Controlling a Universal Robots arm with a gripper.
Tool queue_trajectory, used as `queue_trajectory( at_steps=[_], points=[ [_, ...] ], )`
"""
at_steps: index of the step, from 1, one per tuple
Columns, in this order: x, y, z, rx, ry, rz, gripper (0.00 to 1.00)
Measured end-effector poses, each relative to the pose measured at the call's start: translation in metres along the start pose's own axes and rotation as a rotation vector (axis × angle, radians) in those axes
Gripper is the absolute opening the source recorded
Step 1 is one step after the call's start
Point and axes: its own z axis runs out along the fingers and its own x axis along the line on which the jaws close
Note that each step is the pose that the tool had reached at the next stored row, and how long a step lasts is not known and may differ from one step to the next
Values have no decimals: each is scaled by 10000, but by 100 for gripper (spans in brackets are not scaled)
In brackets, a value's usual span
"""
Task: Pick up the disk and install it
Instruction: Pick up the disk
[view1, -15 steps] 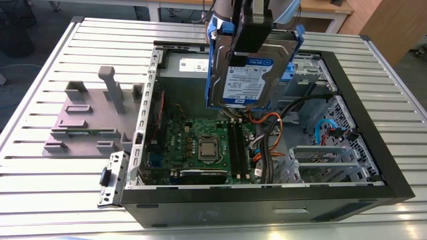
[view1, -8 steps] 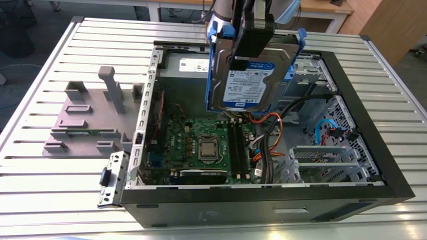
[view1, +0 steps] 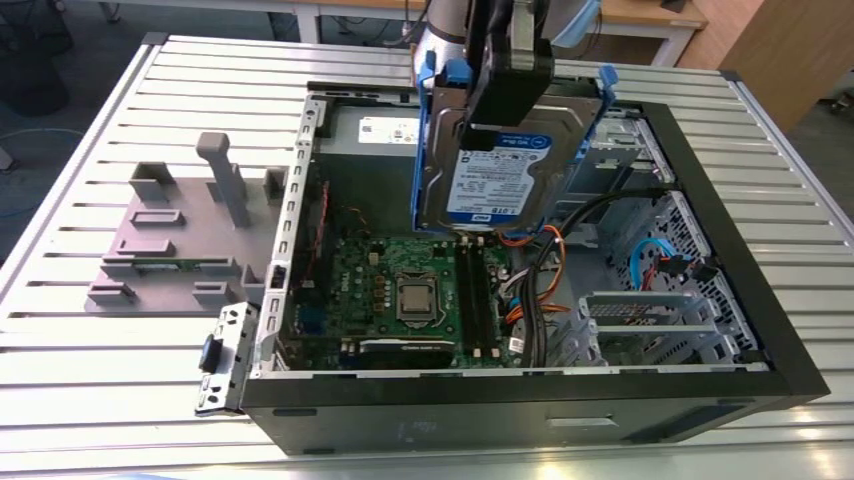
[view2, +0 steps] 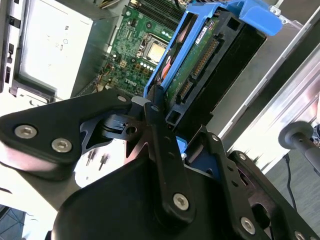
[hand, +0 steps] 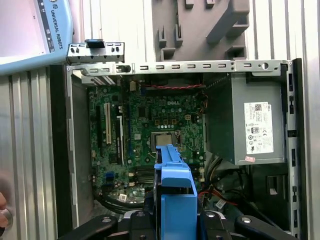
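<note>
I have the gripper (view1: 514, 75) clamped on the disk (view1: 514, 165), which hangs upright in the air beneath it, label side toward the exterior camera, its blue carrier bracket (view1: 430, 150) framing both long edges. In the second wrist view the black fingers (view2: 160, 135) close against the blue frame at the drive's upper end, and the disk (view2: 200, 65) runs away from the gripper with its connector edge and green board showing. In the first wrist view I see the blue bracket (hand: 172, 195) edge-on just ahead of the gripper.

Directly below the gripper sits the open computer case (view1: 747, 380), lying on its side on the slatted metal table (view1: 80, 380). Inside it, under the held disk, lies the green motherboard (view1: 400, 290) with its processor socket (view1: 418, 297). Beyond the disk, against the case's far wall, is the grey power supply box (view1: 380, 135). To the exterior view's right of the gripper, still within the case, are silver drive cages (view1: 654, 320) and a bundle of orange, blue and black cables (view1: 554, 270). The disk's lower edge hovers above the board, clear of the cages.

Outside the case, to the exterior view's left of the gripper, a grey plastic stand (view1: 174, 230) with upright posts rests on the table.
</note>
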Motion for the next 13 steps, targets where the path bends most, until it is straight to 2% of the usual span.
queue_trajectory(
  at_steps=[13],
  points=[
    [38,-20,15,0,13,0,36]
  ],
)
